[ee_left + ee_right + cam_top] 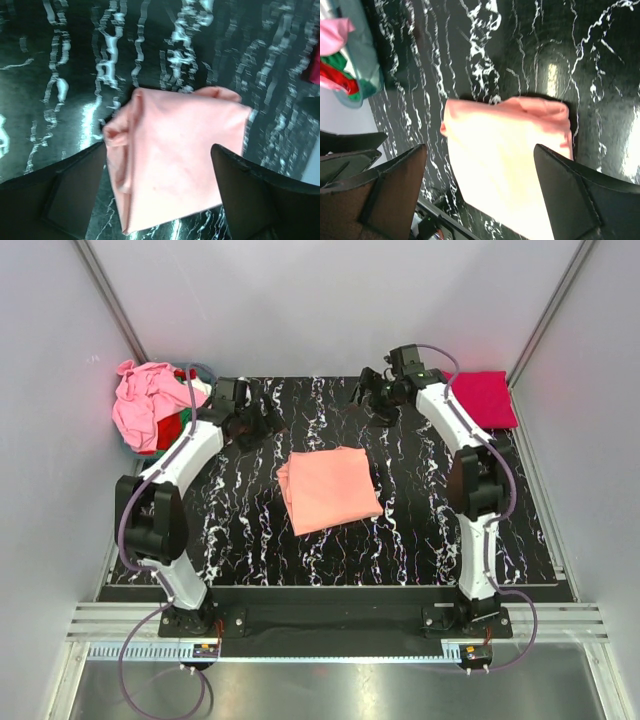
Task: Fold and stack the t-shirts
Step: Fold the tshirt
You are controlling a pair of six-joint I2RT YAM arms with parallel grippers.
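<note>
Beyond the folded salmon-orange t-shirt (pixel 328 488) on the bench (pixel 420 530), I hold the left claw (pixel 262 423) and right claw (pixel 368 395) spread wide, empty. Its bunched corner seems loose, though blur hides the layers; pinching one layer would unfold it.

Your black marbled table (pixel 420 530) holds a folded salmon-orange t-shirt (pixel 330 488) at centre. A crimson-pink t-shirt (pixel 485 398) lies far right, a teal tub (pixel 362 57) far left.

Bright; glare on table (pixel 551 80); wrist views soft
</note>
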